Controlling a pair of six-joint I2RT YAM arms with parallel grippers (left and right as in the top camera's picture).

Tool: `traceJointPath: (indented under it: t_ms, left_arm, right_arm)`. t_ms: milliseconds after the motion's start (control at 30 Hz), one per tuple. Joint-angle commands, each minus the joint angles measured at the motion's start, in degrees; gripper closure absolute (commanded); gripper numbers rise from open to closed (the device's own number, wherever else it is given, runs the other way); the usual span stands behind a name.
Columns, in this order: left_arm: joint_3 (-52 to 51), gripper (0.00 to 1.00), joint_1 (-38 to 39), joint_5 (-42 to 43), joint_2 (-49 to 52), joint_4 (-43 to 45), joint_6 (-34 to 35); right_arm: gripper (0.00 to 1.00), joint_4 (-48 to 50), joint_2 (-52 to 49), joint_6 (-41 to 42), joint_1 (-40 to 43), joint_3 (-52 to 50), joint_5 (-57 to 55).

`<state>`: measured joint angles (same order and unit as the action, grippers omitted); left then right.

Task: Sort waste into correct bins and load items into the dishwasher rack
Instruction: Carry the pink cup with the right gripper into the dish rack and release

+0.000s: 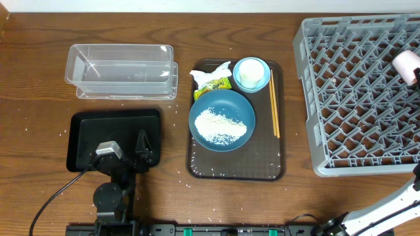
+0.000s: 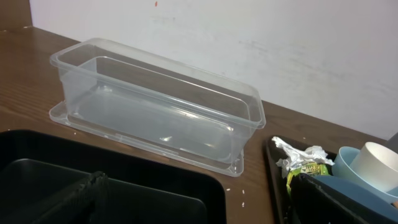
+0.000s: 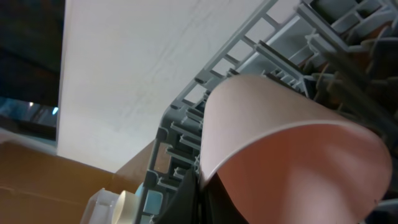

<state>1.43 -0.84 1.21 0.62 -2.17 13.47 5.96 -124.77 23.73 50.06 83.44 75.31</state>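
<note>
My left gripper (image 1: 134, 152) (image 2: 199, 208) is open and empty, low over the shallow black tray (image 1: 85, 131) (image 2: 124, 186). The clear tub (image 1: 121, 69) (image 2: 155, 106) stands just behind it. A dark-blue bowl (image 1: 222, 121) holds a heap of rice (image 1: 220, 124). Behind it lie the crumpled napkin (image 1: 211, 71) (image 2: 298, 155), the yellow-green wrapper (image 1: 215, 84) (image 2: 305, 171) and the pale-blue cup (image 1: 251, 73) (image 2: 348, 163). Chopsticks (image 1: 274, 105) lie to the bowl's right. My right gripper (image 3: 214, 196) is shut on the white cup with pink inside (image 1: 405, 64) (image 3: 292, 149), tilted over the grey rack (image 1: 354, 98) (image 3: 186, 124).
The bowl, cup, napkin, wrapper and chopsticks all sit on a brown serving tray (image 1: 236, 167). Loose rice grains (image 1: 180, 174) are scattered on the wooden table around it. A white wall (image 2: 249, 37) rises behind the table.
</note>
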Motion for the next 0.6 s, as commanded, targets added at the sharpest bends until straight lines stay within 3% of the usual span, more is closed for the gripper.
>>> traceJointPath:
  t_ms: [0,333,567]
  left_arm:
    - [-1.20,0.05,0.28,-0.55,-0.39,-1.90,-0.35]
    - [-1.20,0.05,0.28,-0.55,-0.39,-1.90,-0.37]
    - [-1.20,0.05,0.28,-0.55,-0.39,-1.90,-0.37]
  right_arm:
    - [0.99,-0.61,-1.77,0.74,1.22,0.57,1.44]
    - [0.99,-1.01,-1.25,5.16,6.12,0.57,3.69]
    - [0.94,-8.22,2.29,4.44,7.69,0.57,0.11]
